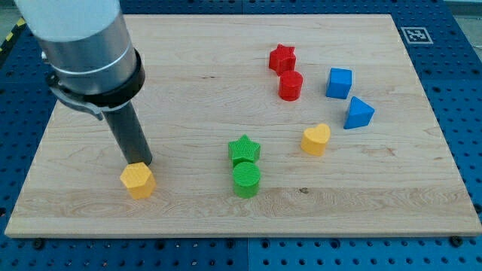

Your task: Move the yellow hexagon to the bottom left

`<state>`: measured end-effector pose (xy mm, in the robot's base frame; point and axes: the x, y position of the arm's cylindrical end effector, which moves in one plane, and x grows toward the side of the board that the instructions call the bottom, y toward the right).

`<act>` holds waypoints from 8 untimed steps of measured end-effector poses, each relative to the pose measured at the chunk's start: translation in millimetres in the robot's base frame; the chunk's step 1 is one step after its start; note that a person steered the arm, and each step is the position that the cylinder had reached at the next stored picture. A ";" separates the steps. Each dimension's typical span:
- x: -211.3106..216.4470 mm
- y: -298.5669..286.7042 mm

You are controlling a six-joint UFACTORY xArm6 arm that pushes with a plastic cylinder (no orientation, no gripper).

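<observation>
Tip [143, 162] pressed against yellow hexagon [138, 180] from 12 o'clock side, placed to drive it toward 7 o'clock corner of surface [90, 218]. Hexagon seen low-left already, green pair [245, 167] well apart at 3 o'clock. No claw fitted; state cannot be told.

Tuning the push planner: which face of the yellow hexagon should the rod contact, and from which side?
No grasp is possible, only a push. Contact the yellow hexagon on its upper-right flat side, so it slides toward the view's bottom left. My tip sits at its top edge, slightly right of centre, roughly well placed.
</observation>
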<state>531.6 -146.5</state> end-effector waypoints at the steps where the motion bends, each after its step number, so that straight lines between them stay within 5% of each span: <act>1: 6.7 3.7; 4: 29.7 64.9; 8: 50.7 -3.7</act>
<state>582.3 -150.2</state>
